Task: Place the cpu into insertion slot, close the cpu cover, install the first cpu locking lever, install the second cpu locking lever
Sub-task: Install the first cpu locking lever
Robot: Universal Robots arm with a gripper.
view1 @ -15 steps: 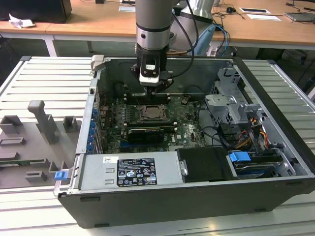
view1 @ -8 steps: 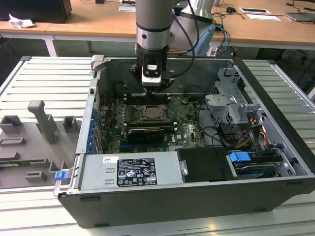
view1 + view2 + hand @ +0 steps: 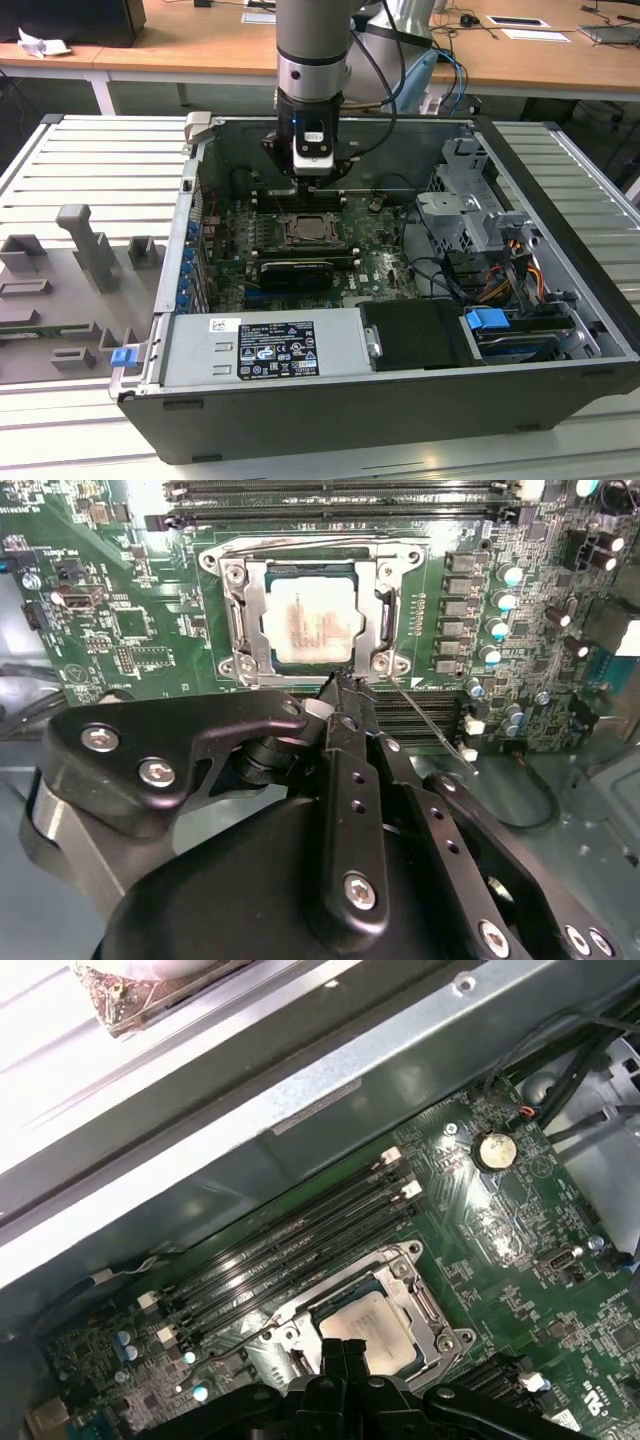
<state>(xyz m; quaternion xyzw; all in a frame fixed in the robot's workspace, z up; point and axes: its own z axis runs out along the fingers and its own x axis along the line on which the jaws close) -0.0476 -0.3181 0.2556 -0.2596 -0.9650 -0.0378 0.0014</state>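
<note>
The arm hangs in the upper middle of the exterior view, inside the open computer case that lies on the ribbed worktop. Its gripper is poised just above the green motherboard. And there's the cpu, just below the gripper in the middle of the frame, pale top up and lying flat in the insertion slot. The second wrist view shows the cpu squarely framed by the cpu cover, which lies down flat over its edges. The gripper has its fingers drawn narrow, tips close together right at the near edge of the socket. They pinch nothing. Just beside them a thin wire lever slants away from the socket corner over the board. In the first wrist view the gripper sits right against the cpu, with the long black memory slots beside the socket. Grey fixtures stand well apart at the exterior view's left.
</note>
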